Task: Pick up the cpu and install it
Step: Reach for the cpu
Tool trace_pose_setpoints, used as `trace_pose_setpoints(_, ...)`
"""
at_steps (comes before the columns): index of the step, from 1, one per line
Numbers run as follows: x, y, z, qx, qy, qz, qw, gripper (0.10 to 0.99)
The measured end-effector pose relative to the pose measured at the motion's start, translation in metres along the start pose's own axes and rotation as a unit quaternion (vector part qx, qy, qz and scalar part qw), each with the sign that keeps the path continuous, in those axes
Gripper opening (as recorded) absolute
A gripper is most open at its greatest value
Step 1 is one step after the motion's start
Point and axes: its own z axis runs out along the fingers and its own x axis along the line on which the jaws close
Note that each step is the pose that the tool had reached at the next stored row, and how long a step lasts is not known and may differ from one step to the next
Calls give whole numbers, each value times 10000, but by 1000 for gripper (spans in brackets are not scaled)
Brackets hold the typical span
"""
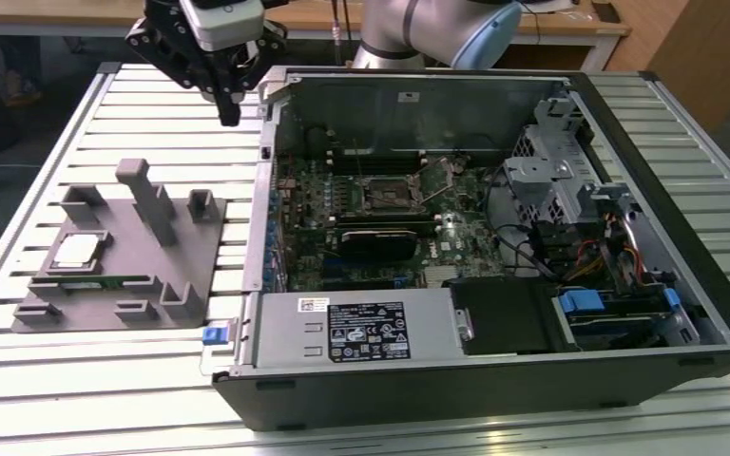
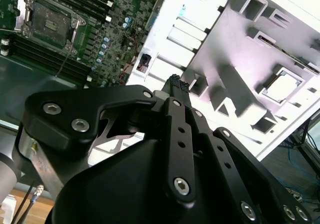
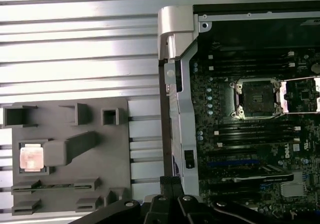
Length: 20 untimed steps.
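The cpu, a small square chip with a pale silver top, lies in a pocket of the grey plastic tray on the exterior view's left. Both wrist views show it there too, cpu and cpu. My black gripper hangs shut and holds nothing. It is high over the slatted table, beside the far corner of the open computer case, well away from the cpu. The open socket sits bare on the motherboard, also seen as socket and socket.
The tray has one tall upright post and holds a thin green circuit strip. Inside the case are a black ridged block, drive cages and cables. The slatted metal table lies between tray and case.
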Motion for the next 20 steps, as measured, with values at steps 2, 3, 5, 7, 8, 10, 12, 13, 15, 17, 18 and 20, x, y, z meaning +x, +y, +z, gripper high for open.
trace_pose_setpoints(2,19,-1,0,0,0,1,10000,106)
trace_pose_setpoints(3,27,-2,0,0,0,0,10000,106)
trace_pose_setpoints(5,46,-3,-1,0,0,0,10000,106)
trace_pose_setpoints(7,66,-5,-2,0,1,0,10000,106)
trace_pose_setpoints(8,76,-6,-2,0,0,0,10000,106)
trace_pose_setpoints(10,97,-7,-3,0,0,0,10000,106)
trace_pose_setpoints(12,118,-9,-3,0,0,0,10000,106)
trace_pose_setpoints(13,129,-10,-3,0,0,0,10000,106)
trace_pose_setpoints(15,151,-11,-4,0,0,0,10000,106)
trace_pose_setpoints(17,172,-13,-4,0,0,0,10000,106)
trace_pose_setpoints(18,182,-14,-5,0,0,0,10000,106)
trace_pose_setpoints(20,204,-15,-5,0,0,0,10000,106)
